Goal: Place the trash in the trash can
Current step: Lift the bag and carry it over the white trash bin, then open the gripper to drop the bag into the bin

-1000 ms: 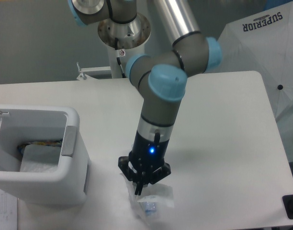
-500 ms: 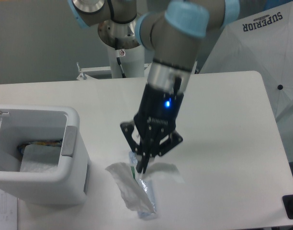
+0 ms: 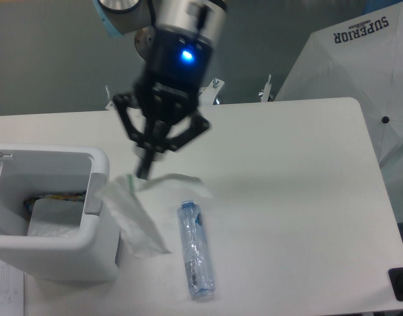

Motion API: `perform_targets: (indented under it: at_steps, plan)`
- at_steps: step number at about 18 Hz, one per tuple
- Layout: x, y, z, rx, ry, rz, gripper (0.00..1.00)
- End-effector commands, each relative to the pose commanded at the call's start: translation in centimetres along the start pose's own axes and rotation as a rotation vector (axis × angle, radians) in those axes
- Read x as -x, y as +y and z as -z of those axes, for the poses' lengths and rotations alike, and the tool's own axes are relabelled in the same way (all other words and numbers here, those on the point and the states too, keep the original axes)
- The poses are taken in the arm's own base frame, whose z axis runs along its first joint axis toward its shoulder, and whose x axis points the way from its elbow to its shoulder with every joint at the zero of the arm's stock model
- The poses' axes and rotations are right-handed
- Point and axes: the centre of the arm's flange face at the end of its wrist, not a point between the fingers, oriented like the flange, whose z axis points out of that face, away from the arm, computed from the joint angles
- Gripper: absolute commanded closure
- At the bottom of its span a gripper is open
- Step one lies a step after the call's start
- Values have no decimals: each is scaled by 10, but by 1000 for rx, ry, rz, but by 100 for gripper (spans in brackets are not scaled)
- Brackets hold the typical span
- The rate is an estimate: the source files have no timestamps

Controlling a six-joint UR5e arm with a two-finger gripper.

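My gripper (image 3: 145, 170) hangs above the table just right of the trash can, shut on the top of a thin see-through plastic bag (image 3: 132, 214). The bag droops down and to the left, its lower part clear of the bin's right wall. A small clear bluish bottle (image 3: 194, 249) lies on its side on the table in front, apart from the gripper. The white boxy trash can (image 3: 99, 220) stands at the left, with a grey tab on its right rim.
Inside the bin lie a white sheet (image 3: 54, 218) and a dark wrapper. A white cover printed SUPERIOR (image 3: 359, 59) stands past the table's right edge. The arm's base (image 3: 163, 49) is behind the table.
The gripper has risen and swung left toward the bin with the bag in it. The bag has come off the bottle, which now lies bare on the table.
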Motion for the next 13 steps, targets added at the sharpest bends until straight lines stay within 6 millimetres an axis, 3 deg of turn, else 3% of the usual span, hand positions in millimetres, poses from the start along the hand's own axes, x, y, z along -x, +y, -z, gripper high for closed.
perform_targets:
  at_steps: [4,8,13]
  plan:
    - [-27,3,14,-14,25,-31,100]
    - [-48,18,7,13,62,-47,100]
    - [-42,47,-10,68,71,-77,100]
